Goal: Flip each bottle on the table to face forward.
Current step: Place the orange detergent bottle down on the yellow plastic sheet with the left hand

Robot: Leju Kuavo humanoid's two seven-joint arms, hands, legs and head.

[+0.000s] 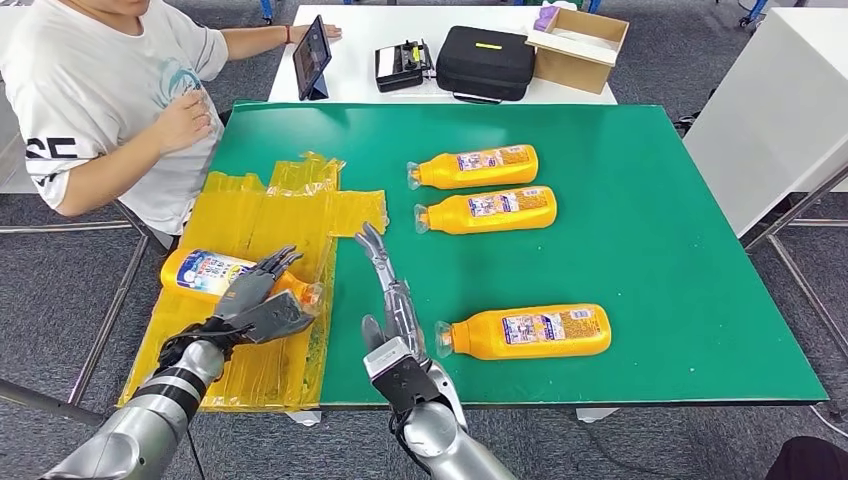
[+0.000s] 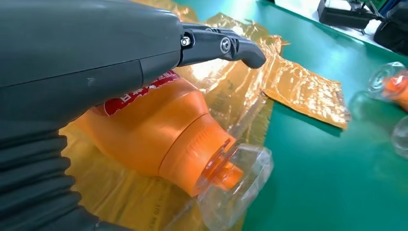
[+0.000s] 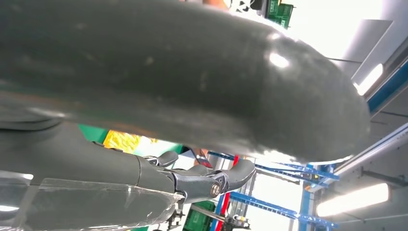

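The left hand (image 1: 258, 298) lay over an orange bottle (image 1: 205, 272) resting on its side on crumpled yellow plastic sheeting (image 1: 262, 215) at the green table's (image 1: 650, 250) left edge, its fingers (image 2: 226, 45) stretched across the body; whether it truly gripped the bottle could not be told. The right hand (image 1: 392, 300) stood upright, fingers extended and apart, holding nothing, just beside the clear cap of a second bottle (image 1: 530, 331). Two more bottles (image 1: 475, 167) (image 1: 490, 210) lay farther back, side by side. A seated person (image 1: 100, 90) watched from the left.
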